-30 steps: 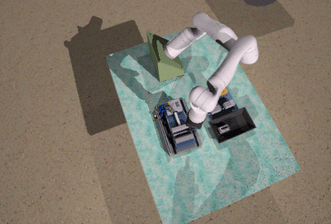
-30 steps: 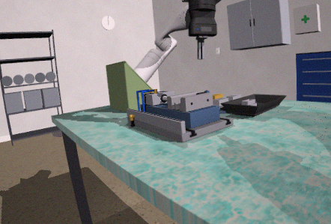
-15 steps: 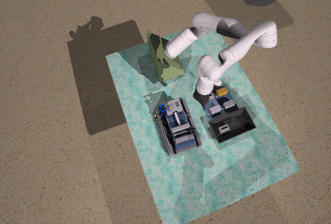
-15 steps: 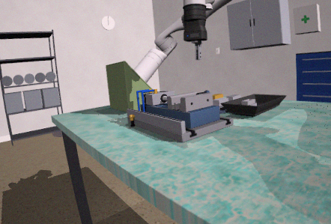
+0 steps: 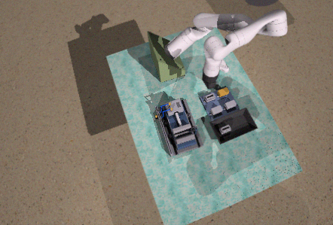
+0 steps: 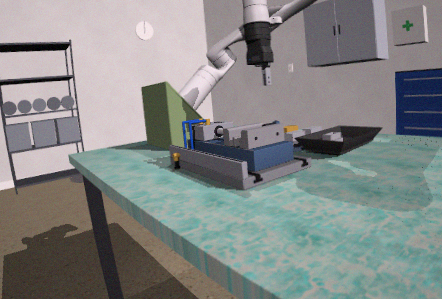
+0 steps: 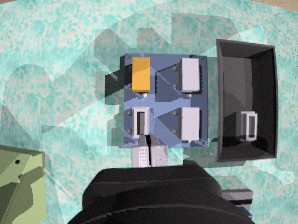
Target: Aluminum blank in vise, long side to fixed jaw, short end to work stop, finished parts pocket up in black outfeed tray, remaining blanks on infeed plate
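Observation:
My gripper (image 6: 267, 78) is shut on nothing and hangs high above the infeed plate (image 7: 162, 99); its fingertips show in the wrist view (image 7: 150, 156). On the plate lie a yellow brass blank (image 7: 141, 74), two plain gray blanks (image 7: 190, 74) (image 7: 190, 123) and a block with a pocket (image 7: 141, 123). The black outfeed tray (image 7: 246, 108) beside the plate holds one pocketed part (image 7: 249, 125), lying flat. The vise (image 5: 178, 126) stands left of the plate, and a gray block (image 5: 180, 120) seems to lie between its jaws.
A green wedge-shaped block (image 5: 163, 58) stands behind the vise, next to the arm's base. The arm's links arch over the far end of the table. The table's near edge runs in front of the vise in the exterior view.

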